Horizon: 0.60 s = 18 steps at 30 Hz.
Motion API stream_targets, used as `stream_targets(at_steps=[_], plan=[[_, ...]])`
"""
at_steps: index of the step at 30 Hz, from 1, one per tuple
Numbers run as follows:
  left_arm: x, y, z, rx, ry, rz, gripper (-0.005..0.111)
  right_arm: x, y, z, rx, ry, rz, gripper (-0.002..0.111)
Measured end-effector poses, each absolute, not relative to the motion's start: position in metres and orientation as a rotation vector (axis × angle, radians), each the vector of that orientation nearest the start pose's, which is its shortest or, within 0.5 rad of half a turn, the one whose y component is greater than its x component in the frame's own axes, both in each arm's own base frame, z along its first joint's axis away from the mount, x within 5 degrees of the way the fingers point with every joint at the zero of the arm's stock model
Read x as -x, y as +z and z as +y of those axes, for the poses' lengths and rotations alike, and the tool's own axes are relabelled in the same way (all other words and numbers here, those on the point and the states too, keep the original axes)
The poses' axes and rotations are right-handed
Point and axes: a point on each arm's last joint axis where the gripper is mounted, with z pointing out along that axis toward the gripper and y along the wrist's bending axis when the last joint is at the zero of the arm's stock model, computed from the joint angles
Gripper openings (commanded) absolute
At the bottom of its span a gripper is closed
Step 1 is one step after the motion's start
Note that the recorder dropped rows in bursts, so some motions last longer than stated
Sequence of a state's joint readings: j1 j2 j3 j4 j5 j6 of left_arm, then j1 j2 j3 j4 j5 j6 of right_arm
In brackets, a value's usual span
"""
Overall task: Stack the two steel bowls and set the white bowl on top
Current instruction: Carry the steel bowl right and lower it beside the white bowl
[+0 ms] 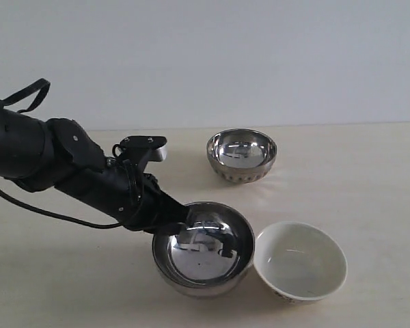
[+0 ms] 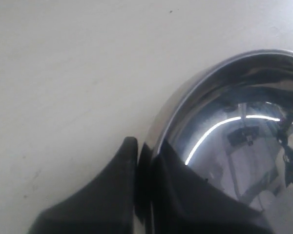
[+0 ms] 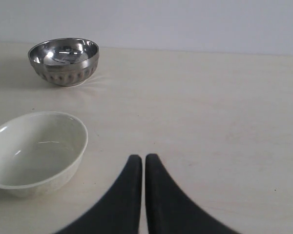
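A smooth-sided steel bowl is at the front middle of the table. My left gripper is shut on its near-left rim, one finger inside and one outside, as the left wrist view shows at the gripper on the smooth steel bowl. A ribbed steel bowl stands farther back, also seen as the ribbed bowl. The white bowl sits right beside the held bowl; the white bowl is empty. My right gripper is shut on nothing, above bare table, and is outside the exterior view.
The beige table ends at a pale wall behind the bowls. The left arm with its cable stretches over the table's left half. Bare surface lies to the right of the white bowl.
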<state>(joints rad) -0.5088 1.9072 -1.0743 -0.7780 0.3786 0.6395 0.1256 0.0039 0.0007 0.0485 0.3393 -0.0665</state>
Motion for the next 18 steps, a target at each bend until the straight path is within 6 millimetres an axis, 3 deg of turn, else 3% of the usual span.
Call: stream_targets(at_steps=[5, 14, 18], plan=[[-0.307, 0.148, -0.225, -0.656, -0.56, 2.519, 0.004, -0.053, 0.182, 0.008, 0.145, 0.089, 1.822, 0.0], [-0.319, 0.15, -0.274, -0.725, -0.686, 2.487, 0.004, -0.053, 0.182, 0.008, 0.145, 0.089, 1.822, 0.0], [-0.323, 0.151, -0.283, -0.742, -0.709, 2.475, 0.004, -0.053, 0.182, 0.008, 0.145, 0.089, 1.822, 0.0]])
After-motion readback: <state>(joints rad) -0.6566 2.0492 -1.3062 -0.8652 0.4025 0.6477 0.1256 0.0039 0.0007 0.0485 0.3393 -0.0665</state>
